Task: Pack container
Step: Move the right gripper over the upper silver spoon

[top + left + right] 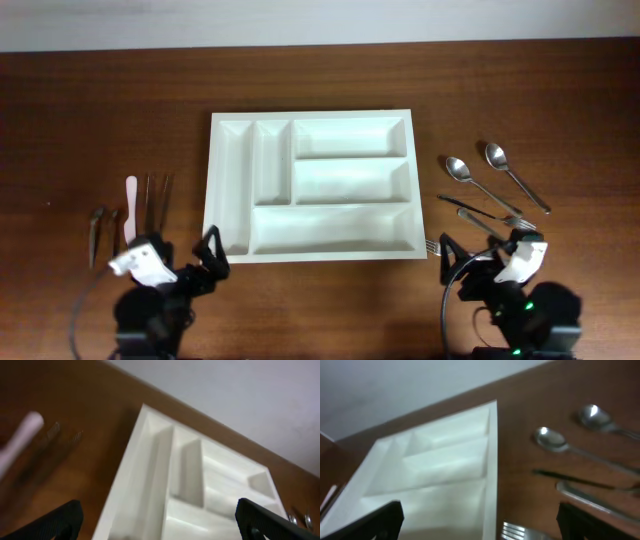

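On the brown wooden table (100,110), your large white rectangular compartmented container (350,183) lies empty centrally, utensils (468,176) flanking it probably for either arm's reach, left gripper (187,256) and right gripper (485,254) both spread wide.

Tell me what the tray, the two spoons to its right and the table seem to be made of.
Tray: looks like plastic, plain white and smooth, with soft moulded edges and a slight sheen.
Spoons: metal, probably steel, polished; there are bright highlights on the bowls.
Table: wood or wood-look laminate, dark brown with grain streaks; I cannot tell which.
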Tool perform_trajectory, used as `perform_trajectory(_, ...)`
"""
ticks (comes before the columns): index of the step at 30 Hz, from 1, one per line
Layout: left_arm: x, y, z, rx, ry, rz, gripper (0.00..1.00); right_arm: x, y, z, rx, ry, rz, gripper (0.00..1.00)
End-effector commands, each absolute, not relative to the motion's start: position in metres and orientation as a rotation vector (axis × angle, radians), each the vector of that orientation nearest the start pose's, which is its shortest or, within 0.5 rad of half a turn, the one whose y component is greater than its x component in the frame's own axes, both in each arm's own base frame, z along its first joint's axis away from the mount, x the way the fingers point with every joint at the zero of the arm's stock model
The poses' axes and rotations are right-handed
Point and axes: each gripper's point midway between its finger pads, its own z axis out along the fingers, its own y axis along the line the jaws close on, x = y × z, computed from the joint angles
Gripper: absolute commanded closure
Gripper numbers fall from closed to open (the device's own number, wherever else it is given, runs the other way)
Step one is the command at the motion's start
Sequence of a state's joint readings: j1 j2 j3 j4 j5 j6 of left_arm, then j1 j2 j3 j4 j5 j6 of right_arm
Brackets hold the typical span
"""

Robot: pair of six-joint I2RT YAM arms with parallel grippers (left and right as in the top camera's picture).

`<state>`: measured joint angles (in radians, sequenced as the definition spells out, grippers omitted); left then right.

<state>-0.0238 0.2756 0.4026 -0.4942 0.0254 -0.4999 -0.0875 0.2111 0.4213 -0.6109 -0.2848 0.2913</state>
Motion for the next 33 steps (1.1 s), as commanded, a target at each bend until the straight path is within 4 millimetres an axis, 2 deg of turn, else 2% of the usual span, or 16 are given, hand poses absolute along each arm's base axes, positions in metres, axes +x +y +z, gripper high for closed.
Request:
perform_trajectory(1, 0.24, 0.008, 0.233, -0.383, 1.953, -0.163, 0.01, 0.222, 0.01, 0.222, 0.151, 2.058, 0.222, 0.01)
perform_trajectory(5, 0.259, 0.019, 0.248, -0.371, 2.089, -0.047, 0.01, 0.24, -0.015, 0.242, 0.205, 2.254, 0.052, 0.01)
perform_trajectory(8, 0.278, 0.025, 0.25, -0.407, 2.173, -0.021, 0.01, 0.26, -0.029, 0.256, 0.241, 2.374, -0.03, 0.01)
perform_trajectory(11, 0.294, 0.034, 0.239, -0.45, 2.264, 0.01, 0.01, 0.286, -0.033, 0.263, 0.155, 2.476, -0.078, 0.01)
perform_trajectory(13, 0.304, 0.041, 0.226, -0.479, 2.323, 0.031, 0.01, 0.303, -0.035, 0.257, 0.104, 2.546, -0.093, 0.01)
perform_trajectory(15, 0.31, 0.045, 0.211, -0.503, 2.371, 0.047, 0.01, 0.316, -0.036, 0.243, 0.08, 2.605, -0.098, 0.01)
perform_trajectory(18, 0.315, 0.051, 0.188, -0.53, 2.443, 0.069, 0.01, 0.327, -0.037, 0.206, 0.061, 2.736, -0.096, 0.0)
perform_trajectory(21, 0.319, 0.051, 0.17, -0.538, 2.502, 0.08, 0.01, 0.328, -0.037, 0.17, 0.06, 2.876, -0.085, 0.06)
perform_trajectory(24, 0.321, 0.051, 0.155, -0.544, 2.55, 0.088, 0.01, 0.319, -0.036, 0.136, 0.028, 3.034, -0.073, 0.09)
perform_trajectory(28, 0.323, 0.051, 0.139, -0.55, 2.603, 0.097, 0.01, 0.311, -0.036, 0.112, -0.044, 3.141, -0.062, 0.15)
perform_trajectory(33, 0.324, 0.052, 0.122, -0.557, 2.655, 0.106, 0.01, 0.32, -0.037, 0.103, -0.107, 3.124, -0.063, 0.15)
